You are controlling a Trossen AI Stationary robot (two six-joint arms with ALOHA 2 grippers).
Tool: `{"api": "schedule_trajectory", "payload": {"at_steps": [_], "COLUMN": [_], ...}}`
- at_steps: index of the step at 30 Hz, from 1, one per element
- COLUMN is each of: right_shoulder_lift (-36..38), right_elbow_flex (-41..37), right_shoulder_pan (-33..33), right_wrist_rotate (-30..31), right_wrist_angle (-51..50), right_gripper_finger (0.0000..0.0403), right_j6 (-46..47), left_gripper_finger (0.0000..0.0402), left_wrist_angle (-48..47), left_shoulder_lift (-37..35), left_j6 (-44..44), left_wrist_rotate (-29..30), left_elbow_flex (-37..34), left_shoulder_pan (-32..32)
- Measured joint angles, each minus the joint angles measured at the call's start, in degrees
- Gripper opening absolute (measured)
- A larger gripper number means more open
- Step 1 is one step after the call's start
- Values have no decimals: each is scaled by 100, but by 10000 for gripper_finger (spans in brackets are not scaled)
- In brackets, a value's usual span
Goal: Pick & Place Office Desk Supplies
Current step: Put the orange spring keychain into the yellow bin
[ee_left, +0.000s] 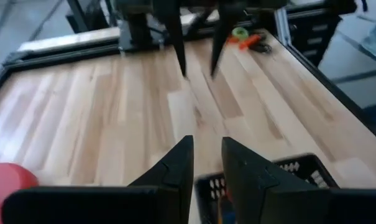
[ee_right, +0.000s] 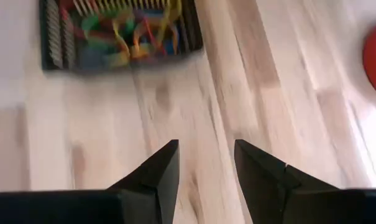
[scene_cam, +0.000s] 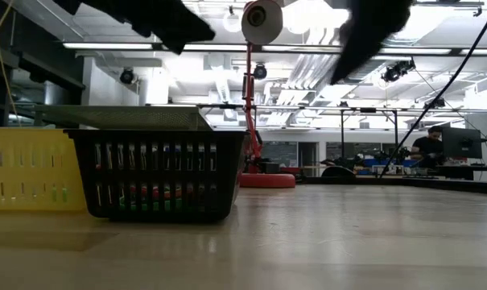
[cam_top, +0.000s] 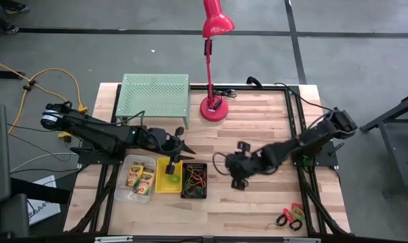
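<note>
So the table (cam_top: 257, 209) is pale wood planks with a black metal frame round the edges. Three little bins sit in a row near the front left, touching or nearly so. The clear bin (cam_top: 123, 183) is see-through plastic, and it holds the crayon boxes (cam_top: 141, 179), yellow cardboard with green and red print, lying flat with their long sides running front to back. I can make out at least two for sure. Next to it is the yellow bin (cam_top: 158, 177), slotted plastic, with something green (cam_top: 172, 179) sitting inside, can't tell what it is. Then the black mesh bin (cam_top: 194, 180), which is full of the coloured loops (ee_right: 122, 32), a tangle of red, yellow, green and orange.

The scissors (cam_top: 291, 215) are way off on their own at the front right corner, lying flat, red and green handles pointing toward the right edge. The blade end is too small to read.

The left gripper (cam_top: 179, 147) hangs over the far end of the yellow bin, its pointed dark fingers (ee_left: 178, 165) parted a little with nothing between them. The right gripper (cam_top: 238, 181) hovers over bare wood just right of the black mesh bin, fingers (ee_right: 160, 171) spread apart, also empty.

At the back there's a light-green perforated metal rack (cam_top: 155, 96) and a glossy red desk lamp (cam_top: 214, 61) on a round base.
</note>
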State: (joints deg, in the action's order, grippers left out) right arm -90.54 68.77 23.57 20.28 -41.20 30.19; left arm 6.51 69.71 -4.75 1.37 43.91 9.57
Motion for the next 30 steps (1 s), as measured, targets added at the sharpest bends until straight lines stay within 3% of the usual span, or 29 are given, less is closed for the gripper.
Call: {"api": "schedule_trajectory", "payload": {"at_steps": [10, 20, 30], "right_shoulder_lift": [0, -9, -153], "right_elbow_flex": [-2, -2, -5], "right_shoulder_pan": [1288, 2526, 3525], "right_wrist_rotate": [1, -1540, -2208], "right_wrist_angle": [-1415, -2304, -2261], "right_gripper_finger": [142, 142, 142], "right_j6": [3234, 6416, 9507], "left_gripper_finger": [79, 79, 79], "left_wrist_angle": [140, 137, 130], "left_shoulder_lift": [118, 116, 116], "left_j6": [9, 47, -107], "left_wrist_rotate": [37, 43, 41], "left_elbow_flex": [-3, -2, -1], "left_shoulder_pan": [193, 193, 174]}}
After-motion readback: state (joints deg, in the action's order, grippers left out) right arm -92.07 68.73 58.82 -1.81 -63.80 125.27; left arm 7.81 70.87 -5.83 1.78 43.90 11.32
